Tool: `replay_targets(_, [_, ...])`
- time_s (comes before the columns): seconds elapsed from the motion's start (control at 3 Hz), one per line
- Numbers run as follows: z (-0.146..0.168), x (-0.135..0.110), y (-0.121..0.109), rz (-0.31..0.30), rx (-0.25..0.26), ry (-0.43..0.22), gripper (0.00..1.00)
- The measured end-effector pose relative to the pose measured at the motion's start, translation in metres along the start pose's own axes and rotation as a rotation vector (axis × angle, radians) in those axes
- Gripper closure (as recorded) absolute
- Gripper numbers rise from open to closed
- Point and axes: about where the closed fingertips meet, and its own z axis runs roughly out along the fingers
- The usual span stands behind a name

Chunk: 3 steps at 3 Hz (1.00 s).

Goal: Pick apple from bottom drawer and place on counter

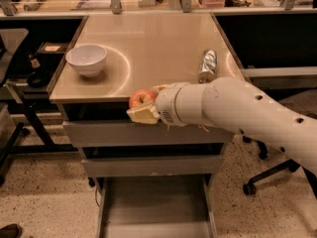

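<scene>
Desks with clutter stand at the back of the room. In front of them is a tan counter (158,43) on top of some drawers. A white bowl (86,59) sits on its left side. A silver can (207,66) lies on its right side, well apart from the bowl. A white arm (242,113) reaches in from the right. Its end effector (144,107) is at the counter's front edge, with its fingers closed tight on the apple (140,97). The bottom drawer (153,209) is pulled out.
</scene>
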Motion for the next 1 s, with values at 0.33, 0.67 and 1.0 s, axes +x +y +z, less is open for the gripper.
replay_targets(0.33, [0.002,-0.003,-0.002,0.01,-0.018,-0.003,1.0])
replay_targets(0.67, [0.004,-0.013,-0.021,0.061,-0.055,-0.039,1.0])
replay_targets(1.0, [0.006,-0.028,-0.041,0.094,-0.081,-0.061,1.0])
